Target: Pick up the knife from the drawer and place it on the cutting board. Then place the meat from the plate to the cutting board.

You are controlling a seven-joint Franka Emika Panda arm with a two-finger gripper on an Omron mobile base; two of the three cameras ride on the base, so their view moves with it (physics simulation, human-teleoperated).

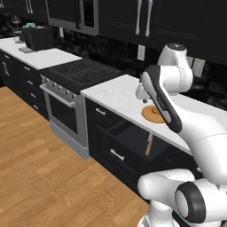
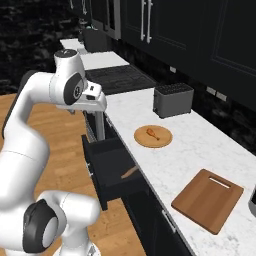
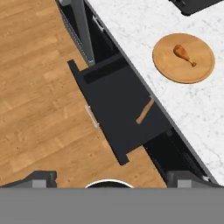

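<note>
The wide black drawer (image 3: 114, 105) stands pulled open below the counter edge. Inside it lies the knife (image 3: 145, 110), its tan wooden handle slanted near the counter side; it is also visible as the knife (image 2: 131, 172) (image 1: 149, 144). My gripper (image 3: 113, 178) hovers high above the drawer, looking straight down, open and empty, with its fingertips (image 3: 40, 177) wide apart. On the white counter a round wooden plate (image 3: 166, 68) carries the meat (image 3: 183, 53), a drumstick. The reddish-brown cutting board (image 2: 207, 200) lies bare further right along the counter.
A dark toaster (image 2: 172, 100) stands behind the plate (image 2: 145, 141). The steel oven (image 1: 66, 111) with its cooktop sits left of the drawer (image 1: 128, 139). Wooden floor (image 3: 39, 87) spreads in front of the cabinets. The drawer's silver bar handle (image 3: 91, 117) faces the floor side.
</note>
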